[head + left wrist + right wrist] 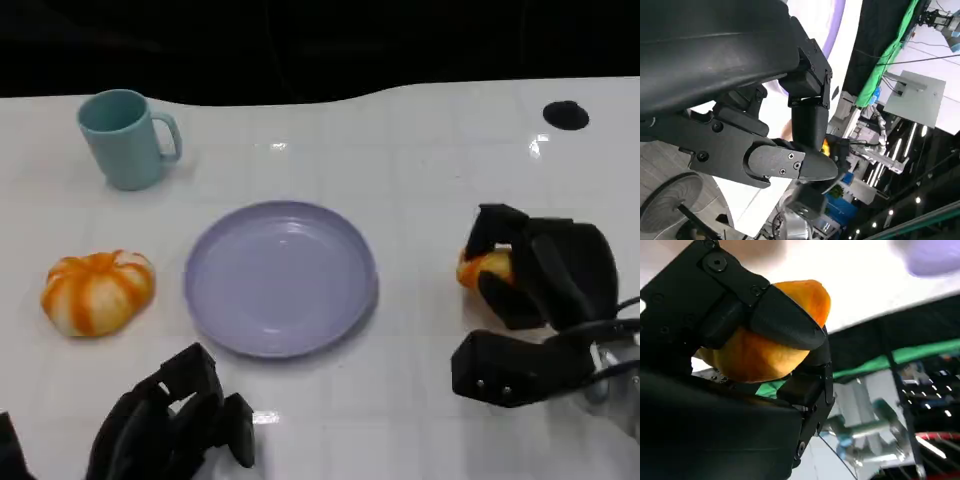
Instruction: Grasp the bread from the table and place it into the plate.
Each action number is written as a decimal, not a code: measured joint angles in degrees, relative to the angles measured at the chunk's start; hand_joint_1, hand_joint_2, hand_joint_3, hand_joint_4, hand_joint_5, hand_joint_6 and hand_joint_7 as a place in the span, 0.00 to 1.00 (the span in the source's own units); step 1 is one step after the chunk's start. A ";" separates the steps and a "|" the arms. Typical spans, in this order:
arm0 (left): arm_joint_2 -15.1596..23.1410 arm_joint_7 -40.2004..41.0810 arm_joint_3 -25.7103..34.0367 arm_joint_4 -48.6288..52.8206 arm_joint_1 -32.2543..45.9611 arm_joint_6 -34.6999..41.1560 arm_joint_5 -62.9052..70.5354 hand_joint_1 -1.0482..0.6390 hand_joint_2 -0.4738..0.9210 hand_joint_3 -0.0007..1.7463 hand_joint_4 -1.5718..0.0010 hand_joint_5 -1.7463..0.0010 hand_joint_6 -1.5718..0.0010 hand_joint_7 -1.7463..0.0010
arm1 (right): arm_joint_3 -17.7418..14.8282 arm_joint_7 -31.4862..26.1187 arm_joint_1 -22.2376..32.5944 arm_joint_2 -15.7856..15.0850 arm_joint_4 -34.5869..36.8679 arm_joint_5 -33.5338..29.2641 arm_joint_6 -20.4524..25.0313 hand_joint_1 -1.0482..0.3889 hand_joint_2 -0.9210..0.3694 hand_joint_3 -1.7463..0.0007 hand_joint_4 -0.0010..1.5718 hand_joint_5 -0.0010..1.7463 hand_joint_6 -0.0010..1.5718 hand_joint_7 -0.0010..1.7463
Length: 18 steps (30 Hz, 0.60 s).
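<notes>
Head view is hiding most of the bread [483,267] behind the right hand [530,272], which is grasping it just right of the plate [281,277]. Left hand [170,420], curling empty, is resting below the plate.

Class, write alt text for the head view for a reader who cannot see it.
The right hand grips an orange bread roll right of an empty lavender plate on the white table. A pumpkin-shaped bun and teal mug sit left.
</notes>
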 measured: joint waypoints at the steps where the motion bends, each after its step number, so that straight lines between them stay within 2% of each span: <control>1: 0.00 0.00 0.00 -0.02 0.02 0.01 0.00 0.25 1.00 0.13 0.48 0.00 0.57 0.04 | -0.10 -0.01 -0.19 0.18 -0.54 0.07 -0.96 0.29 0.19 0.00 1.00 1.00 0.80 1.00; 7: -0.01 0.01 -0.03 -0.23 0.14 0.58 -0.01 0.25 1.00 0.12 0.48 0.00 0.57 0.04 | -1.29 0.20 -1.02 1.87 -3.50 1.06 -4.97 0.30 0.23 0.00 0.98 1.00 0.74 1.00; 13: -0.06 0.31 -0.08 -0.31 0.17 0.66 0.18 0.24 1.00 0.13 0.47 0.00 0.57 0.04 | -1.69 0.62 -1.69 4.04 -5.01 1.12 -5.51 0.31 0.27 0.00 0.94 1.00 0.69 1.00; 18: -0.10 0.70 -0.12 -0.30 0.19 0.23 0.49 0.24 1.00 0.13 0.47 0.00 0.57 0.04 | -1.87 2.34 -2.84 5.66 -6.48 1.21 -5.45 0.38 0.39 0.00 0.86 1.00 0.64 1.00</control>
